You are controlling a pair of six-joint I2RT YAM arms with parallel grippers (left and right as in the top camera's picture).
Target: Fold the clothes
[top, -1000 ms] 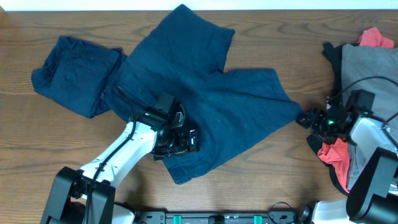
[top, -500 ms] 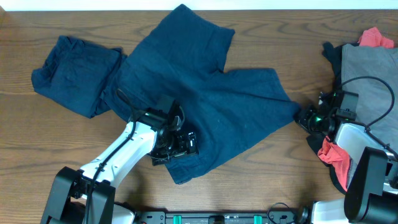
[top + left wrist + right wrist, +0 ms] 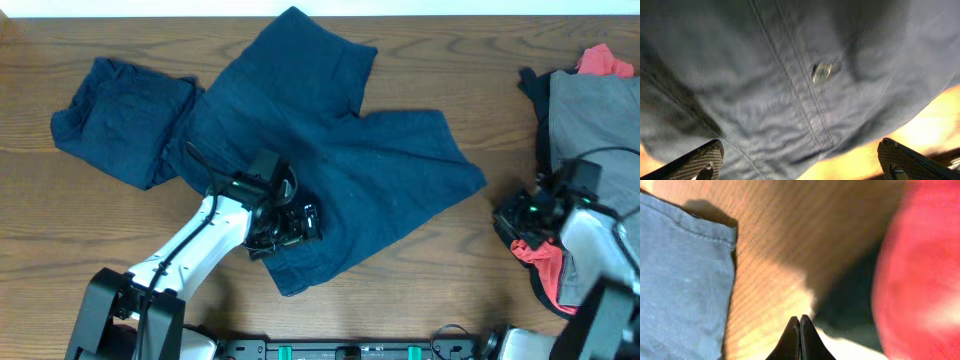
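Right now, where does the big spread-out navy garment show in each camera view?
Overhead: the large navy garment lies spread across the middle of the table.
Left wrist: it fills nearly the whole frame, with a stitched seam running down the middle.
Right wrist: only its hemmed corner shows, at the left edge.
Shared landmark: the wooden table, bare beside that hem in the right wrist view.
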